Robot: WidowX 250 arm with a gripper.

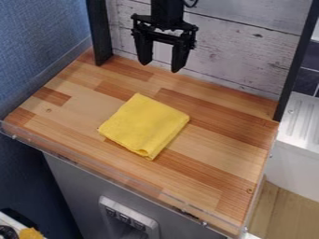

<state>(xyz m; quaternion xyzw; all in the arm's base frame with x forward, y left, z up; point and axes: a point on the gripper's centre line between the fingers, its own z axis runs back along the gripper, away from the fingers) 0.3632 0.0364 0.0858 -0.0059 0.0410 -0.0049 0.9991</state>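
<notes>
A folded yellow cloth, soft and roughly square with one corner loosely rolled, lies at center frame on a striped wood-block counter edged by a clear strip. A black gripper, its two fingers parted around nothing, hangs at top center before whitewashed planks. Textured blue wall stands upper left; a yellow item, lower left, is cut off
</notes>
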